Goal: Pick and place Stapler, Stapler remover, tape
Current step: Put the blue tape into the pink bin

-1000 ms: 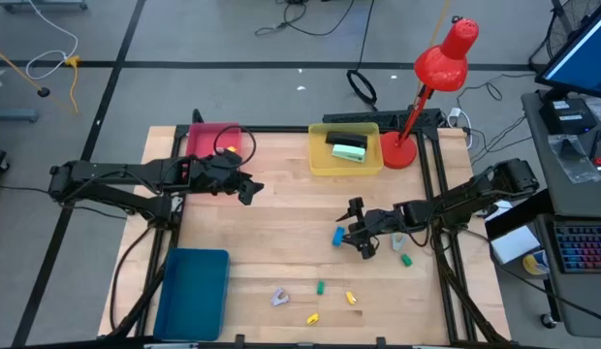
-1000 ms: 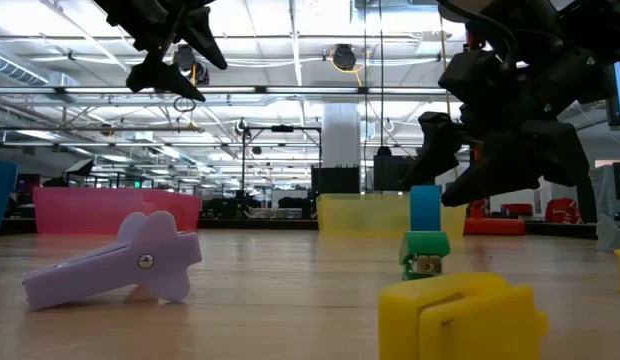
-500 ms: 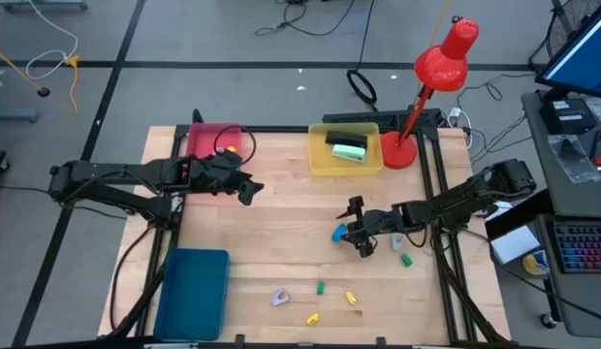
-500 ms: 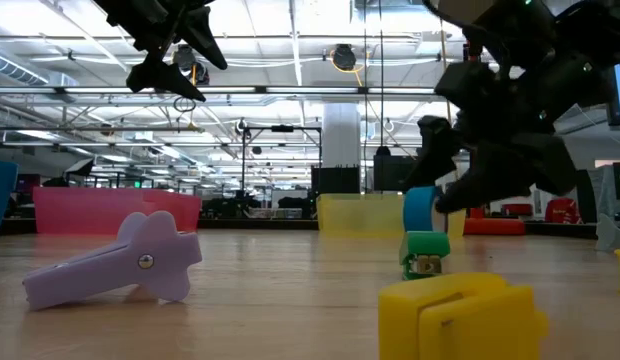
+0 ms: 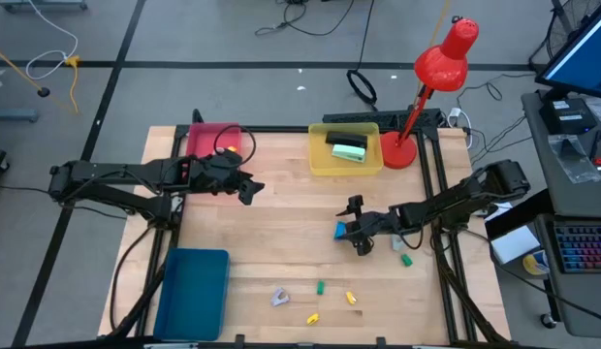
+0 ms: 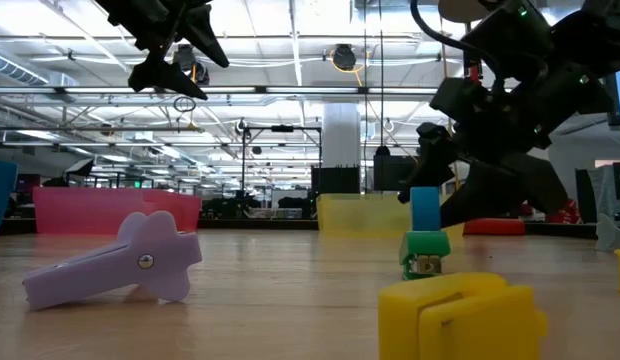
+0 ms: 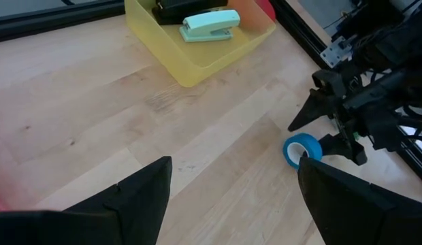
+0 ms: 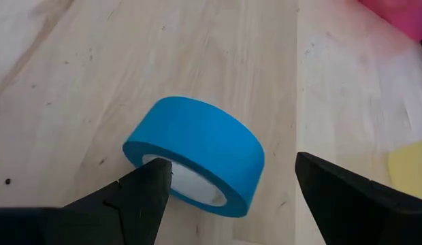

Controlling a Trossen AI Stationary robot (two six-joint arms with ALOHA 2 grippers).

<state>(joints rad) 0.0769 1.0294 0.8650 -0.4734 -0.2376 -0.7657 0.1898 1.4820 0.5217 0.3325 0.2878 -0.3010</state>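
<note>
— Where is your right gripper (image 5: 350, 229) working at the moment?

— I am holding it low over the pale wooden table (image 5: 281, 204), right of centre, with my fingers spread wide on either side of a small blue ring-shaped tape roll (image 5: 339, 231). The roll is standing on its edge on the wood. One fingertip (image 8: 146, 184) is showing just in front of its open side in my right wrist view, but I cannot tell whether it is touching.

— And your left gripper (image 5: 250, 188)?

— I am keeping it raised above the table's left half, near the pink bin (image 5: 215, 142), fingers apart and carrying nothing.

— What about the other things?

— A mint-green stapler (image 5: 348, 149) is lying in the yellow translucent tray (image 5: 320, 160) at the back edge, beside the red desk lamp (image 5: 428, 82). A lilac plastic staple remover (image 5: 278, 297) is lying near the front edge, with small green and yellow blocks (image 5: 334, 296) just beside it.
</note>
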